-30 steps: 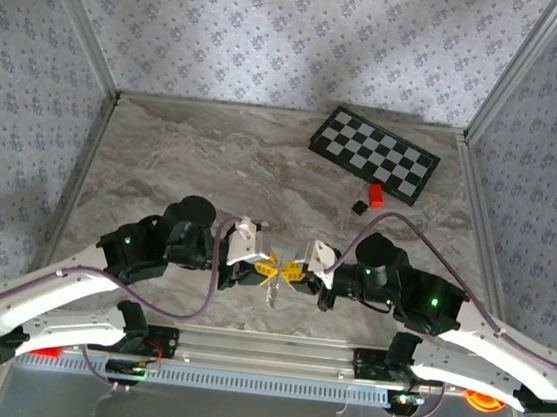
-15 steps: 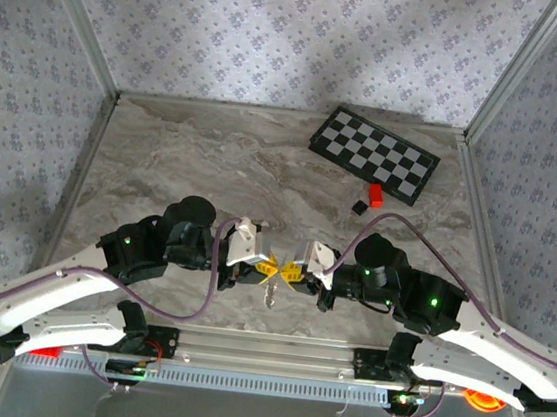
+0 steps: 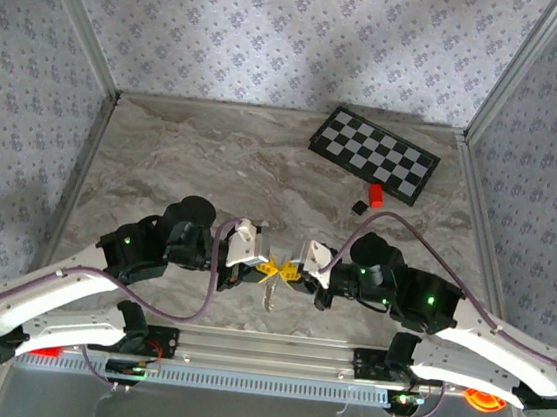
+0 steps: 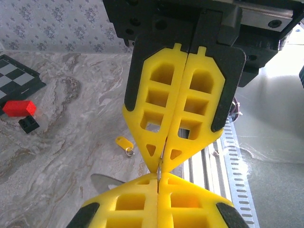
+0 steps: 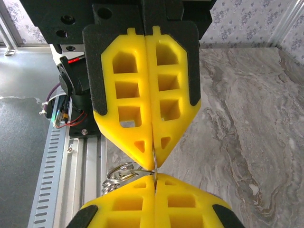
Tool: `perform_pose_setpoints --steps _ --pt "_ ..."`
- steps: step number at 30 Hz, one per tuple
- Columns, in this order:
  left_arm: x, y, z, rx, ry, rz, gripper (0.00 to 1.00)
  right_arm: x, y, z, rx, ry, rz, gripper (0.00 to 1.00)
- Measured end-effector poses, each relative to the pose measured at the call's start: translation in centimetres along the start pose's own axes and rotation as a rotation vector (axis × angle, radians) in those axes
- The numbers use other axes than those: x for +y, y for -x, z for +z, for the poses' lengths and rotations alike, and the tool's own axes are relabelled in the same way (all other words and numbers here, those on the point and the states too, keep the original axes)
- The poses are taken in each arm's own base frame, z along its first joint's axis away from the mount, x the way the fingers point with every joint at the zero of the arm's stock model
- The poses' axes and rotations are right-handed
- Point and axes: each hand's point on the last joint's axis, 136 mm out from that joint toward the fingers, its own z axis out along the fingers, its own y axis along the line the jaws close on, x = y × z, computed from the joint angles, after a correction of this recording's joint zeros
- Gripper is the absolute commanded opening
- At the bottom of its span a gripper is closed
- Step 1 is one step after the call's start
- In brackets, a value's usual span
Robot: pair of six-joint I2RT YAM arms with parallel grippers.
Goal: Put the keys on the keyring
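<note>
**Two tools pinch the ring together**

The left tool (image 4: 160,159) and the right tool (image 5: 154,157) meet tip to tip at about 6 o'clock on the desk (image 3: 213,161), close to the arm bases. The left one reaches in from 9 o'clock and the right one from 3 o'clock.

Both tools are squeezed all the way closed. The right tool has a thin wire of the keyring (image 5: 119,173) caught in its tips, and the ring's loops curl out at 8 o'clock from those tips. The left tool is closed on a thin sliver of metal too. It looks like the same ring, but it is too thin to be sure.

The keys (image 3: 271,293) hang just under the spot where the tips touch, pointing to 6 o'clock.

Why hold it this way? A ring is springy and slippery. With one tool on each side, I think it cannot spin or slide away, and the tools could pull its coil open for a key.

A small yellow tag (image 4: 124,142) lies on the desk nearby. The checkerboard (image 3: 372,166), the red block (image 3: 376,195) and the black block (image 3: 358,207) sit far off at 1 o'clock, out of the way.
</note>
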Motion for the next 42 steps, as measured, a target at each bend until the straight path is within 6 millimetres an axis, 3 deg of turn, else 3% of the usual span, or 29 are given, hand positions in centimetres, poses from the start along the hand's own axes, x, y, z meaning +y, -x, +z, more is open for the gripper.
perform_pose_setpoints --steps 4,10,12,17,20,26,31,35,42 --pt "0.0 0.0 0.0 -0.002 0.0 0.001 0.0 0.0 0.0 0.0 -0.001 0.0 -0.001 0.02" --pt "0.2 0.8 -0.5 -0.038 0.027 0.017 0.0 0.1 0.5 -0.6 -0.023 -0.002 -0.007 0.62" --pt "0.3 1.2 -0.9 -0.068 0.044 0.024 0.0 0.0 0.8 -1.1 -0.041 -0.014 -0.001 0.7" --pt "0.3 1.8 -1.6 -0.125 0.066 0.039 0.0 -1.3 1.6 -2.7 -0.088 -0.072 0.042 0.79" --pt "0.4 1.8 -1.6 -0.14 0.072 0.045 0.0 -2.9 1.9 -3.7 -0.122 -0.131 0.099 1.0" --pt "0.7 1.2 -1.5 -0.147 0.092 0.047 0.0 -8.0 0.3 -5.5 -0.134 -0.317 0.269 1.0" --pt "0.9 0.1 -1.3 -0.155 0.112 0.043 0.0 -11.7 -2.3 -6.4 -0.109 -0.446 0.462 1.0" --pt "1.2 -0.6 -1.2 -0.17 0.135 0.024 0.0 -12.5 -4.1 -6.0 -0.062 -0.48 0.571 1.0" --pt "1.6 -2.3 -1.6 -0.214 0.182 -0.028 0.0 -13.2 -9.8 -4.9 0.156 -0.57 0.809 1.0"
